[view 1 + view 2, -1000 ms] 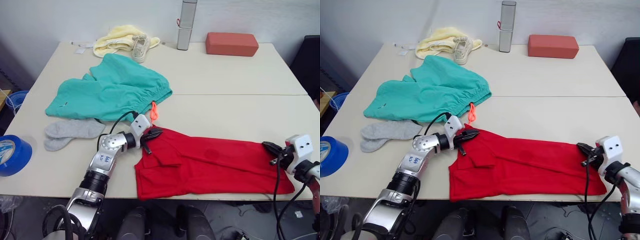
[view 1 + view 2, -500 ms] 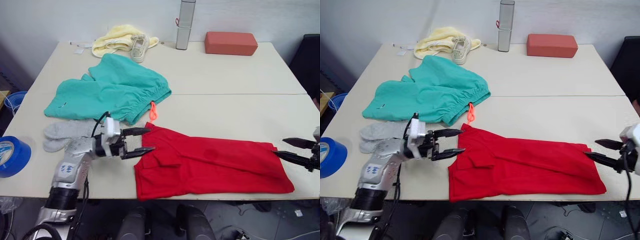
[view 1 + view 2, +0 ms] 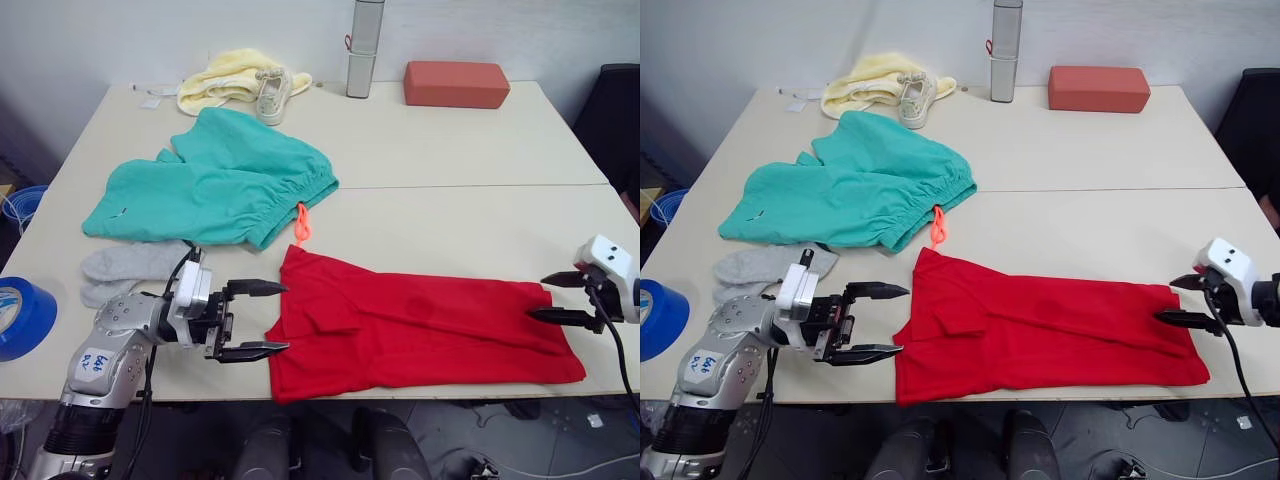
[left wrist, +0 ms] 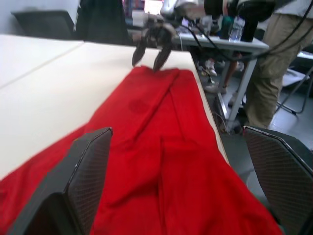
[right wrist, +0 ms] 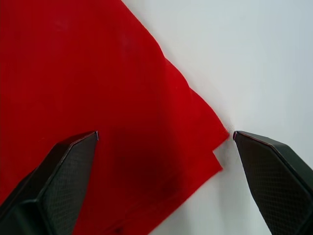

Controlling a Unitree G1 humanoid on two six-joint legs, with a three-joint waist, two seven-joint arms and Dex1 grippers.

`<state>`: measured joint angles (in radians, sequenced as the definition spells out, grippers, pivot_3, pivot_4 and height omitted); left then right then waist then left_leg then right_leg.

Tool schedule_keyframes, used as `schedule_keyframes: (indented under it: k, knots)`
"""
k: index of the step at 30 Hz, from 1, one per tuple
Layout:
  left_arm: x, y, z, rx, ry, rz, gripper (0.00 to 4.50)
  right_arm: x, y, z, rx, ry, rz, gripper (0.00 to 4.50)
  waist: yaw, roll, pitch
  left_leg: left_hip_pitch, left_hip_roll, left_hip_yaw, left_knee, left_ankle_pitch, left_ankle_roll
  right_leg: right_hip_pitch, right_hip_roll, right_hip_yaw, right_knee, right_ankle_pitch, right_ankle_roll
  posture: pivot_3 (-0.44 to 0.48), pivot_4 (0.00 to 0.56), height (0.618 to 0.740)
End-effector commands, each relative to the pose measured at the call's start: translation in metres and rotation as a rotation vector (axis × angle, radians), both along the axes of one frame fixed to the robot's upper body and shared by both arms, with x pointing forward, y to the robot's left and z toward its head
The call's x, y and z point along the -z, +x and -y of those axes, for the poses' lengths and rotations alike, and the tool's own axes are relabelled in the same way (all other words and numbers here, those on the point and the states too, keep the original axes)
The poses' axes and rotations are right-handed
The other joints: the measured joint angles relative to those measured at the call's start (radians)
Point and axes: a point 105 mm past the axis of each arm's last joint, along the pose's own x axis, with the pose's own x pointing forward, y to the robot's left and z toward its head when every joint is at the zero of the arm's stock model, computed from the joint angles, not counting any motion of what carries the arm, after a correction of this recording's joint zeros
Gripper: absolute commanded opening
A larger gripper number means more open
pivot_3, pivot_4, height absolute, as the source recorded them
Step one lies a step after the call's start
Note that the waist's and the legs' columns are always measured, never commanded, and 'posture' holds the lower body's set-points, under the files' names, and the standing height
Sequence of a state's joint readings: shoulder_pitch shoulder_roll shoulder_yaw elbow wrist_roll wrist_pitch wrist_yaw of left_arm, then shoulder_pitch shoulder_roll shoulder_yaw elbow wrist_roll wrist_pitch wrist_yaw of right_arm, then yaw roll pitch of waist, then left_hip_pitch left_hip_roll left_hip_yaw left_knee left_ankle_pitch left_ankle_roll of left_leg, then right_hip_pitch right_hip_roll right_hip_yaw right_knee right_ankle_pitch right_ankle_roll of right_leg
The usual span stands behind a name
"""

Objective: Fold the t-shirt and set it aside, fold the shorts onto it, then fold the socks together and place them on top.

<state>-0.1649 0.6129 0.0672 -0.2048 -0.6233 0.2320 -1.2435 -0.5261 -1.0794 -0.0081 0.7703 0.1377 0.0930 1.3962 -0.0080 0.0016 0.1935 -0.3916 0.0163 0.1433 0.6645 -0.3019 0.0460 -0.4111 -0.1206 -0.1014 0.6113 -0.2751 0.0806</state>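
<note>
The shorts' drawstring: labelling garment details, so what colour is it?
Orange-pink, hanging from the teal shorts as the drawstring; the left eye view shows it best.

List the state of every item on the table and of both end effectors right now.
t-shirt: folded lengthwise into a long strip, flat near the table's front edge.
shorts: unfolded, spread out.
socks: loose, side by side, unfolded.
left end effector: open, at the t-shirt's left end, holding nothing.
right end effector: open, at the t-shirt's right end, holding nothing.
yellow cloth: bunched up.
shoe: resting against the yellow cloth.
metal bottle: upright.
</note>
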Motion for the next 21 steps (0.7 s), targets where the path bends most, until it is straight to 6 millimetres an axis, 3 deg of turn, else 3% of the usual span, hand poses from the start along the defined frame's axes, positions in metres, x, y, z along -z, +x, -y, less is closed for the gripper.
schedule_keyframes:
  k: [1, 4, 15, 16, 21]
  knots:
    - [-0.011, -0.004, 0.003, -0.004, -0.024, 0.046, 4.47, 0.000, 0.003, -0.001, -0.020, -0.013, -0.019, 4.50, 0.000, 0.000, 0.000, 0.000, 0.000, 0.000, 0.000, 0.000, 0.000, 0.000, 0.000, 0.000, 0.000, 0.000, 0.000, 0.000, 0.150, 0.740]
    - [-0.011, -0.005, 0.006, -0.013, -0.033, 0.049, 4.50, 0.003, 0.003, -0.001, -0.034, -0.036, -0.050, 3.87, 0.000, 0.000, 0.000, 0.000, 0.000, 0.000, 0.000, 0.000, 0.000, 0.000, 0.000, 0.000, 0.000, 0.000, 0.000, 0.000, 0.150, 0.740]
    - [-0.009, 0.000, 0.015, -0.031, -0.065, 0.052, 4.50, -0.001, 0.006, -0.001, -0.091, -0.113, -0.049, 0.23, 0.000, 0.000, 0.000, 0.000, 0.000, 0.000, 0.000, 0.000, -0.001, 0.001, 0.000, 0.000, 0.000, 0.000, 0.000, 0.000, 0.150, 0.740]
    - [-0.009, 0.001, 0.016, -0.031, -0.067, 0.053, 4.50, -0.002, 0.009, -0.001, -0.094, -0.128, -0.028, 0.04, -0.001, 0.000, 0.000, 0.000, 0.000, 0.000, 0.001, 0.000, -0.001, 0.001, 0.001, 0.000, 0.000, 0.000, 0.000, 0.000, 0.150, 0.740]
    - [-0.010, 0.007, 0.019, -0.048, -0.081, 0.067, 4.50, -0.015, 0.041, -0.007, -0.066, -0.219, 0.152, 0.04, -0.014, 0.000, 0.000, 0.000, 0.000, 0.001, 0.001, 0.000, -0.001, 0.001, 0.001, 0.000, 0.001, 0.000, 0.000, 0.000, 0.150, 0.740]
